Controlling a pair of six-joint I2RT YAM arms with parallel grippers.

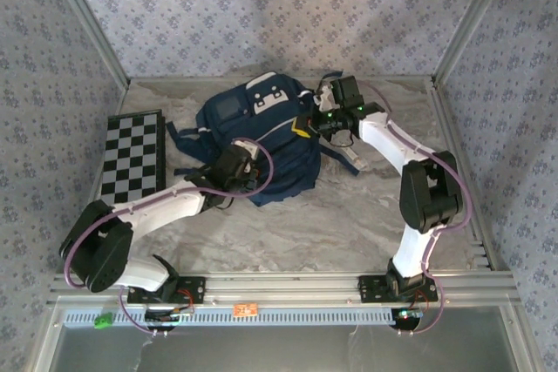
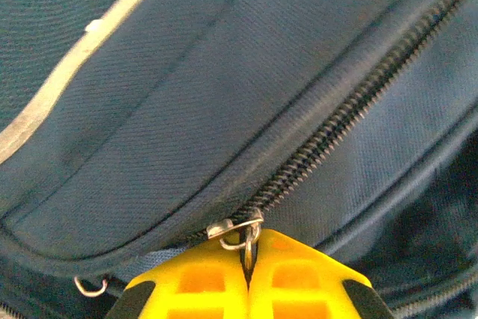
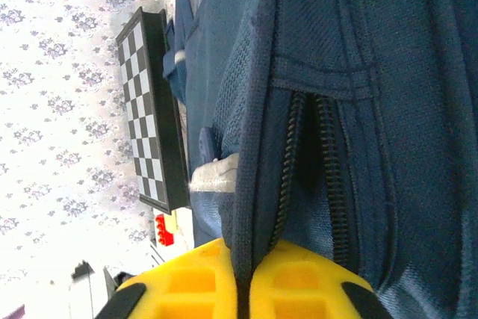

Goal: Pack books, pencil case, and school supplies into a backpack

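Navy blue cloth is most of what we see. The large navy blue fabric backpack [image 1: 261, 141] with white patches lies on the pale marbled table [image 1: 331, 224], toward the far middle, with an arm reaching onto it from each side.

In the overhead view the left gripper [image 1: 248, 158] rests on the near left part of the bag. In its wrist view its yellow fingers [image 2: 202, 289] are pressed together with no gap between them. They pinch the small silver metal zipper pull [image 2: 246, 238], whose ring stands up between the tips. From there a dark coil zip track [image 2: 343, 117], its teeth meshed, runs up and to the right across the cloth. A white stripe [image 2: 75, 57] crosses the upper left corner.

The right gripper [image 1: 307, 125] sits at the bag's right edge. In its wrist view its yellow fingertips [image 3: 299, 285] are clamped tightly on a fold of the backpack's fabric edge, which rises straight up between them. Just right of that fold, two rows of zip teeth [image 3: 328, 169] stand apart with a dark gap between them.

A black-and-white checkered board [image 1: 132, 156] lies flat at the left side of the table, near the bag but not touching it. We also see it behind the bag from the right wrist.
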